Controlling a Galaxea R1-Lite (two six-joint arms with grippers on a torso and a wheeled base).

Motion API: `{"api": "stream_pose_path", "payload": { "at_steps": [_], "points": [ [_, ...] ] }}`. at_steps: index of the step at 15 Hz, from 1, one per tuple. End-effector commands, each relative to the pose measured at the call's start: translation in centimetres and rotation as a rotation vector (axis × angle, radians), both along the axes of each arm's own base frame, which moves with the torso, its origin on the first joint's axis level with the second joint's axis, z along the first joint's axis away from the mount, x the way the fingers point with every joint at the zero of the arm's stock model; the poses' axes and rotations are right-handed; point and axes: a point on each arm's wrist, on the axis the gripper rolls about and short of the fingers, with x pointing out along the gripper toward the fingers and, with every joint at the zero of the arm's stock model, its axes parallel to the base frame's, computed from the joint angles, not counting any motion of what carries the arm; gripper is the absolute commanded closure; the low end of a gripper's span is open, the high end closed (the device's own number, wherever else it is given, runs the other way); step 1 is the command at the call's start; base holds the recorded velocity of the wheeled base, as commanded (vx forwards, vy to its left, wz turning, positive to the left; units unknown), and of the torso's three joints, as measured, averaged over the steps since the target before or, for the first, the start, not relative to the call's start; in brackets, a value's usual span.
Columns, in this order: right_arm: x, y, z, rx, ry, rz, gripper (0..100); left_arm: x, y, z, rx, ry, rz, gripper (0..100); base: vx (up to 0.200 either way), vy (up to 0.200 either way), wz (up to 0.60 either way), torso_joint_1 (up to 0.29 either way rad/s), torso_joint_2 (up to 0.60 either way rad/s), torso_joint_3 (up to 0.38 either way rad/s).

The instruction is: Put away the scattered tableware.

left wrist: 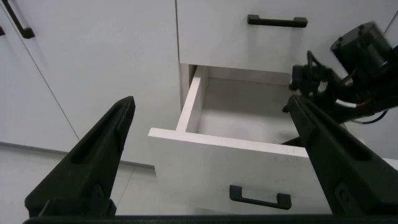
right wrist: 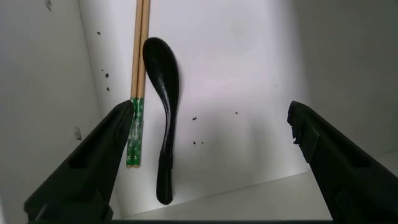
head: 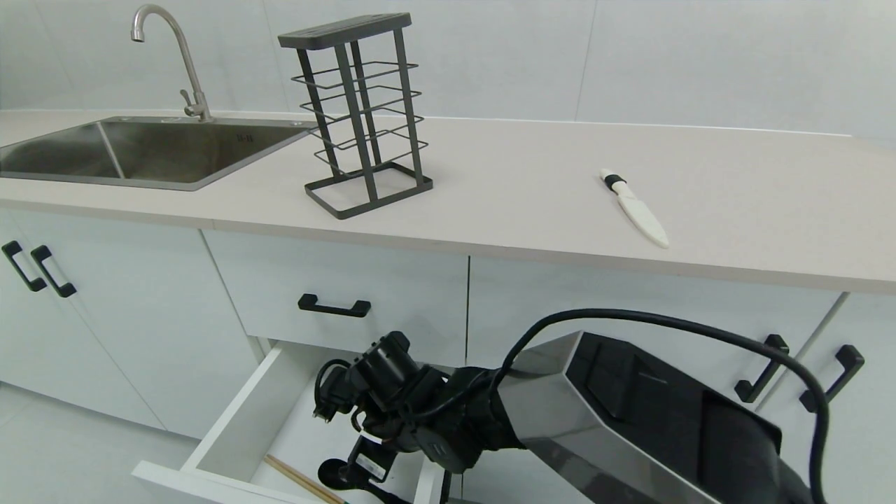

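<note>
Head view: shows the knife flat on the bench, well right of the rack, long axis slanting from banded handle at the back to tip nearer the front edge; puts the right gripper low in the open drawer.

Left wrist view: has the left gripper outside the drawer front, fingers wide apart, empty.

Right wrist view: hangs fingers apart above spoon and chopsticks, parallel. Probably favours the right arm for the knife.
</note>
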Motion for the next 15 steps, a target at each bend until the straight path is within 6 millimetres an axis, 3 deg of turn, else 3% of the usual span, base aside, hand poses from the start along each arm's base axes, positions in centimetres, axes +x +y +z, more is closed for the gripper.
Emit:
{"api": "stream_pose_path", "payload": {
  "at_steps": [1, 2, 3, 5, 10, 12, 13, 14, 15],
  "points": [
    [-2.0, -0.7, 5.8, 0.066, -0.039, 0.026, 0, 0.0, 0.0, 0.0, -0.001, 0.001, 0.0, 0, 0.0, 0.0, 0.0, 0.0, 0.0, 0.0],
    [-3.0, -1.4, 7.3, 0.076, -0.046, 0.036, 0, 0.0, 0.0, 0.0, -0.001, 0.001, 0.0, 0, 0.0, 0.0, 0.0, 0.0, 0.0, 0.0],
    [-3.1, -1.5, 7.6, 0.08, -0.048, 0.037, 0, 0.0, 0.0, 0.0, -0.001, 0.001, 0.0, 0, 0.0, 0.0, 0.0, 0.0, 0.0, 0.0],
    [-5.3, -4.9, 10.3, 0.097, -0.061, 0.038, 0, 0.0, 0.0, 0.0, -0.001, 0.001, 0.0, 0, 0.0, 0.0, 0.0, 0.0, 0.0, 0.0],
    [-9.4, -11.7, 14.5, 0.192, -0.082, -0.047, 0, 0.0, 0.0, 0.0, -0.001, 0.001, 0.0, 0, 0.0, 0.0, 0.0, 0.0, 0.0, 0.0],
    [-11.3, -15.9, 14.8, 0.175, -0.07, -0.093, 0, 0.0, 0.0, 0.0, -0.001, 0.001, 0.0, 0, 0.0, 0.0, 0.0, 0.0, 0.0, 0.0],
    [-11.6, -16.6, 14.8, 0.175, -0.071, -0.099, 0, 0.0, 0.0, 0.0, -0.001, 0.001, 0.0, 0, 0.0, 0.0, 0.0, 0.0, 0.0, 0.0],
    [-12.9, -20.4, 15.0, 0.181, -0.075, -0.128, 0, 0.0, 0.0, 0.0, -0.001, 0.001, 0.0, 0, 0.0, 0.0, 0.0, 0.0, 0.0, 0.0],
    [-14.1, -22.7, 15.2, 0.188, -0.08, -0.138, 0, 0.0, 0.0, 0.0, -0.001, 0.001, 0.0, 0, 0.0, 0.0, 0.0, 0.0, 0.0, 0.0]
  ]
}}
